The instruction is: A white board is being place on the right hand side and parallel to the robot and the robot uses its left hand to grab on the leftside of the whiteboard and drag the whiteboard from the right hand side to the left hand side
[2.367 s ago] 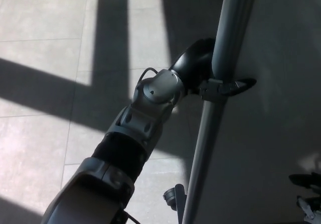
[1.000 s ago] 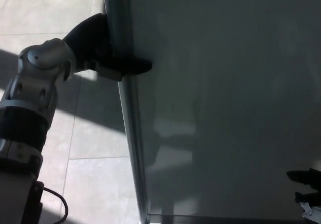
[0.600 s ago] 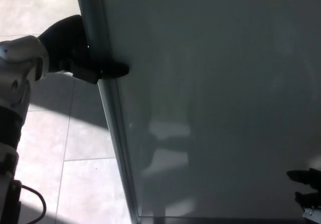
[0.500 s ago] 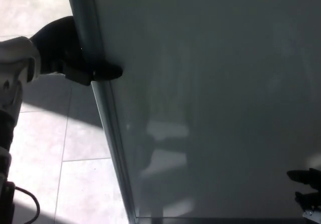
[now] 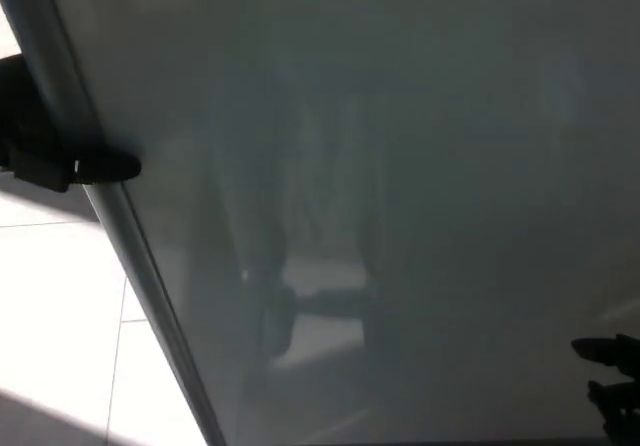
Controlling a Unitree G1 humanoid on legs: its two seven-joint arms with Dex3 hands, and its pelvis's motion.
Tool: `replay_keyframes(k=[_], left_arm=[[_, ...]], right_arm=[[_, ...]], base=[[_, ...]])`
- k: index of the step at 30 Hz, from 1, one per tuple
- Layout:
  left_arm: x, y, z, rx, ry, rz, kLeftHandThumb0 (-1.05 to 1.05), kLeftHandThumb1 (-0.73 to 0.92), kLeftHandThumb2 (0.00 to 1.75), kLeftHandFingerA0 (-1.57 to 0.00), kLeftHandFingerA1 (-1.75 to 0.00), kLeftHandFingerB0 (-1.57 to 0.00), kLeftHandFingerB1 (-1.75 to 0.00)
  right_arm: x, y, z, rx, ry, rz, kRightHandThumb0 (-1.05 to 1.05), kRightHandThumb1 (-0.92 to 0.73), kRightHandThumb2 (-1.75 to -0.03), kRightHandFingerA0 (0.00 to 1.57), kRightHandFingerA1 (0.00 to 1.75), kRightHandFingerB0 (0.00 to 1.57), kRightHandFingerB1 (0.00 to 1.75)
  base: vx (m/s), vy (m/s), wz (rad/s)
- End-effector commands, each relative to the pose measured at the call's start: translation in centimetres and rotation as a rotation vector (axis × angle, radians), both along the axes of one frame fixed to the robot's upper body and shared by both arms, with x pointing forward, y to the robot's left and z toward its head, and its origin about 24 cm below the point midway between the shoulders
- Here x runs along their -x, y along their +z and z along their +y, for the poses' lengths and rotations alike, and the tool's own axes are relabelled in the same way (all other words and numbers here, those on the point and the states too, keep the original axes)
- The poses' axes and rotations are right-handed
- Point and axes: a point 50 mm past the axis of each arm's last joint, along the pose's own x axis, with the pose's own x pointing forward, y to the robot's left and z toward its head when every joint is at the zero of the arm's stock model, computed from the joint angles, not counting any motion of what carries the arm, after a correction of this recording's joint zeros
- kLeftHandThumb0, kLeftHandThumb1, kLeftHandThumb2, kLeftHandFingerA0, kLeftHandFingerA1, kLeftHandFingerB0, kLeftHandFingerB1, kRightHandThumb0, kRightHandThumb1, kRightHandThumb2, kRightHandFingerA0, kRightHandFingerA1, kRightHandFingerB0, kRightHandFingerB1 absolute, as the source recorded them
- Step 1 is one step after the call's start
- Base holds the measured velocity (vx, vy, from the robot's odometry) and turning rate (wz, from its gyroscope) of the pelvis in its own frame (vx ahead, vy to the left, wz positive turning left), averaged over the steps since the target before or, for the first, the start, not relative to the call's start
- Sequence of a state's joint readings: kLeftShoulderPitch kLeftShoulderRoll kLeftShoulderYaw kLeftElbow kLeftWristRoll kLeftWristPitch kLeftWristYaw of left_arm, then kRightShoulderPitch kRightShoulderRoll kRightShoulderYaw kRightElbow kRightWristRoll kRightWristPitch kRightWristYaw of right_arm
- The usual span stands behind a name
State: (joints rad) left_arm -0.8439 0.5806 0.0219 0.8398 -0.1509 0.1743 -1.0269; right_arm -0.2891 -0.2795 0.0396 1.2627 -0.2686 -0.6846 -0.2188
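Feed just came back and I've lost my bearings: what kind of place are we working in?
Probably an indoor room or hall, sunlit. A pale tiled floor shows at left, and a large whiteboard fills most of the view, with the left hand clamped on its metal frame.

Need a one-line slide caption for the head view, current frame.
Left hand clamped on the whiteboard frame's left edge; board fills the view over tiled floor; right hand idle at lower right.

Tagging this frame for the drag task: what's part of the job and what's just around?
Job:
whiteboard
its left frame rail
left hand, clamped on that rail

Around:
tiled floor
right hand, at the picture's edge, touching nothing visible
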Motion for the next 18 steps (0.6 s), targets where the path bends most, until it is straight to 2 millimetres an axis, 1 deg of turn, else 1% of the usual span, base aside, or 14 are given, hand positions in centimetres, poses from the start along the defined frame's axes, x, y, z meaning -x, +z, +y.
replay_keyframes(k=[1,5,6,8,9,10,11,12,14,16,17,18], left_arm=[[3.5,2.2,5.8,-0.025,-0.025,0.017,-0.16,0.81,0.66,-0.85,-1.58,-0.77,-1.41],[4.1,2.2,7.0,-0.045,0.026,0.030,-0.16,0.80,0.65,-0.82,-1.62,-0.78,-1.44],[4.5,2.1,7.7,-0.066,0.037,0.043,-0.22,0.80,0.66,-0.81,-1.64,-0.77,-1.47],[4.8,2.1,8.2,-0.068,0.050,0.047,-0.19,0.79,0.65,-0.80,-1.63,-0.78,-1.45],[5.0,2.0,8.6,-0.039,0.065,0.058,-0.15,0.81,0.65,-0.81,-1.62,-0.79,-1.39],[5.2,1.9,8.8,-0.026,0.074,0.066,-0.12,0.81,0.65,-0.87,-1.51,-0.85,-1.27],[5.3,1.9,9.0,-0.016,0.083,0.074,-0.12,0.81,0.65,-0.87,-1.51,-0.85,-1.27],[5.7,1.8,9.7,0.004,0.117,0.091,-0.12,0.77,0.68,-0.86,-1.53,-0.89,-1.20],[6.2,1.8,10.3,-0.015,0.132,0.072,-0.10,0.82,0.64,-0.77,-1.53,-0.85,-1.20],[6.6,1.6,10.8,-0.007,0.145,0.067,-0.07,0.82,0.65,-0.76,-1.53,-0.86,-1.20],[6.7,1.5,11.0,0.004,0.157,0.068,-0.06,0.81,0.66,-0.79,-1.51,-0.89,-1.17],[6.8,1.4,11.2,0.011,0.168,0.068,-0.06,0.81,0.66,-0.79,-1.51,-0.89,-1.17]], right_arm=[[0.0,0.1,-0.5,0.025,-0.020,0.012,-0.19,-0.75,-0.62,0.80,0.58,0.64,0.41],[0.1,0.0,-0.4,0.027,-0.022,0.011,-0.18,-0.75,-0.62,0.80,0.58,0.65,0.41],[0.1,0.0,-0.4,0.025,-0.022,0.010,-0.18,-0.75,-0.62,0.80,0.58,0.65,0.41],[0.1,0.0,-0.4,0.026,-0.022,0.010,-0.18,-0.75,-0.62,0.79,0.58,0.65,0.42],[0.0,0.0,-0.4,0.030,-0.027,0.012,-0.18,-0.75,-0.62,0.79,0.58,0.66,0.41],[0.0,0.0,-0.4,0.030,-0.026,0.010,-0.19,-0.75,-0.62,0.79,0.57,0.66,0.42],[0.0,0.0,-0.4,0.028,-0.024,0.008,-0.19,-0.75,-0.62,0.79,0.57,0.66,0.42],[0.0,0.0,-0.4,0.030,-0.025,0.010,-0.20,-0.75,-0.62,0.81,0.60,0.66,0.41],[0.1,-0.1,-0.4,0.030,-0.025,0.013,-0.19,-0.75,-0.62,0.79,0.57,0.66,0.41],[0.1,-0.1,-0.5,0.033,-0.024,0.013,-0.19,-0.75,-0.62,0.79,0.57,0.66,0.41],[0.1,-0.1,-0.5,0.033,-0.022,0.012,-0.18,-0.75,-0.62,0.79,0.58,0.66,0.42],[0.1,0.0,-0.5,0.034,-0.021,0.011,-0.18,-0.75,-0.62,0.79,0.58,0.66,0.42]], base=[[0.00,0.000,0.00],[0.00,0.000,0.00],[0.00,0.000,0.00],[0.00,0.000,0.00],[0.00,0.000,0.00],[0.00,0.000,0.00],[0.00,0.000,0.07],[0.00,0.000,0.06],[0.00,0.000,0.00],[0.00,0.000,0.00],[0.00,0.000,0.00],[0.00,0.000,0.00]])
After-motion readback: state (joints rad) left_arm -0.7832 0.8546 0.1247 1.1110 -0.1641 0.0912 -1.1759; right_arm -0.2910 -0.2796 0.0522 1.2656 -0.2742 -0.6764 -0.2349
